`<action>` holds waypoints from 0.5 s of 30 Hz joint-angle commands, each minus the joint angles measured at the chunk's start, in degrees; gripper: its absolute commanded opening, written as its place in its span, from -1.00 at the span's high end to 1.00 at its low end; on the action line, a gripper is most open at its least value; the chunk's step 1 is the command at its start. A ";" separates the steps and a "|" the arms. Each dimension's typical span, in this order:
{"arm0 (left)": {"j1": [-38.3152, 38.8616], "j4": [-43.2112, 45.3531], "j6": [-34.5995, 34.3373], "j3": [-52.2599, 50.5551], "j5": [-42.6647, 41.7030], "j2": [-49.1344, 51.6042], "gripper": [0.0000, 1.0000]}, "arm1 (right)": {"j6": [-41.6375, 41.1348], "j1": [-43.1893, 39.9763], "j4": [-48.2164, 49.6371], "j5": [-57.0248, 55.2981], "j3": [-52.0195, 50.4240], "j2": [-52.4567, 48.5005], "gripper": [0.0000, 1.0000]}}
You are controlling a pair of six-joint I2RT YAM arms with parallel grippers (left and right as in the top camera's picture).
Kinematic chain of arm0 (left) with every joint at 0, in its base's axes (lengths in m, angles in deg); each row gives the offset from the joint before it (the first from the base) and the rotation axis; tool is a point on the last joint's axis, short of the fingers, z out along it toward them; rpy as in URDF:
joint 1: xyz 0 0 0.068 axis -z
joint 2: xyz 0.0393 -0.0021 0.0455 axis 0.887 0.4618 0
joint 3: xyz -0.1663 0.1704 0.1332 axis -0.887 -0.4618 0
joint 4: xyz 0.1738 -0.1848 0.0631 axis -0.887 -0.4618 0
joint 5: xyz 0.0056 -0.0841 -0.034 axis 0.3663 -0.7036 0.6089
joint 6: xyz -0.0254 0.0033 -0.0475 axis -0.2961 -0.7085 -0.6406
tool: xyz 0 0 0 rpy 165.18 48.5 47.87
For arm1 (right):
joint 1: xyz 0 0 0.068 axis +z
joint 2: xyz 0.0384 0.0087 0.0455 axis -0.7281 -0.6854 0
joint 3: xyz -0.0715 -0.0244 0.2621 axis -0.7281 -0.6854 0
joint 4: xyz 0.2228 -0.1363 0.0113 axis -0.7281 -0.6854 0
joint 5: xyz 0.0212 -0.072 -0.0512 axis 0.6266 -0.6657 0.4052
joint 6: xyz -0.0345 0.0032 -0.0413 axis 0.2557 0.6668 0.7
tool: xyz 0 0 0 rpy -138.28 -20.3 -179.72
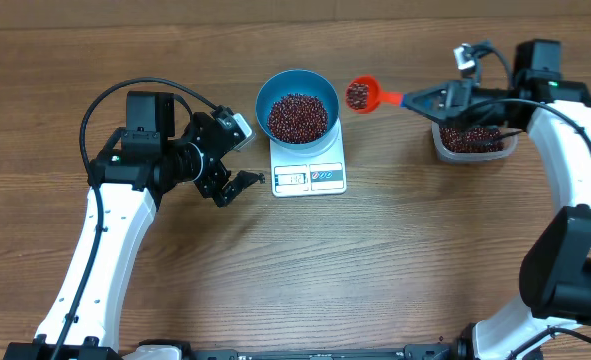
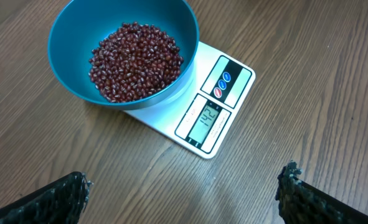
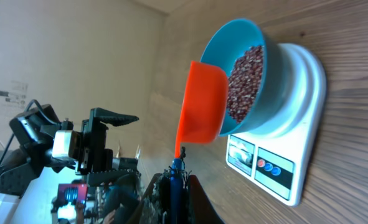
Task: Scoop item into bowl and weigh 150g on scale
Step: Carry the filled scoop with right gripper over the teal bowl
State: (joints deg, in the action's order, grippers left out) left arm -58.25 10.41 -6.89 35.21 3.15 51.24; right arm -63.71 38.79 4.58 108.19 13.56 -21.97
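Your right end effector (image 1: 430,98), clamped on the orange scoop (image 1: 361,94), hovers beside the blue bowl (image 1: 265,100) of beans (image 1: 297,117) on the scale (image 1: 310,180). The left end effector (image 1: 243,152) gapes wide. Only a final top-up seems left.

The overhead view looks straight down, and both wrist views closely face the bowl (image 2: 68,43) on the scale (image 2: 162,118) from opposite sides.

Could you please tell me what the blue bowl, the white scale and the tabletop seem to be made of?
Round blue bowl: likely plastic, smooth with a soft sheen. Flat white rectangular scale: probably plastic, with a smooth, evenly coloured body. Brown tabletop: wood or wood-look laminate, visible grain; which is unclear.
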 commanded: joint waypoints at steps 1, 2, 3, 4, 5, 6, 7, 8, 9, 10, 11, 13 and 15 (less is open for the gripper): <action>-0.11 -0.02 -0.79 -0.33 -0.92 -0.26 -1.00 | -6.49 2.67 2.36 -2.27 -0.31 0.44 0.93; -0.11 -0.02 -0.79 -0.33 -0.94 -0.26 -0.99 | -7.45 3.45 3.13 -3.04 -0.22 0.44 0.93; -0.11 -0.02 -0.81 -0.33 -0.94 -0.26 -0.99 | -7.91 4.39 3.43 -4.20 0.09 0.44 0.93; -0.11 -0.02 -0.79 -0.33 -0.94 -0.26 -0.99 | -8.13 5.22 3.45 -5.46 0.55 0.44 0.92; -0.11 -0.02 -0.81 -0.33 -0.94 -0.26 -0.99 | -8.61 6.08 3.43 -6.97 1.03 0.44 0.93; -0.11 -0.02 -0.79 -0.33 -0.92 -0.26 -0.99 | -9.16 7.39 3.37 -9.07 1.92 0.44 0.93; -0.11 -0.04 -0.79 -0.33 -0.94 -0.26 -0.99 | -9.16 8.26 3.37 -9.97 2.58 0.44 0.93; -0.11 -0.02 -0.81 -0.33 -0.92 -0.26 -1.00 | -9.20 9.14 3.37 -10.91 3.17 0.44 0.93; -0.11 -0.04 -0.79 -0.33 -0.94 -0.26 -0.98 | -9.81 10.12 3.34 -12.35 3.96 0.44 0.93; -0.11 -0.02 -0.79 -0.33 -0.94 -0.26 -1.00 | -10.43 10.93 3.34 -13.73 4.57 0.44 0.93; -0.11 -0.02 -0.79 -0.33 -0.94 -0.26 -1.00 | -10.62 11.74 3.34 -15.02 5.20 0.44 0.93; -0.11 -0.02 -0.79 -0.33 -0.94 -0.26 -0.99 | -10.67 13.49 3.26 -17.51 6.54 0.44 0.93; -0.11 -0.02 -0.79 -0.33 -0.94 -0.26 -0.99 | -10.88 15.10 2.89 -20.22 7.82 0.44 0.93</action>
State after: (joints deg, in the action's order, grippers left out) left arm -58.25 10.41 -6.89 35.21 3.15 51.24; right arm -73.42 51.83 7.44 93.66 17.99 -21.97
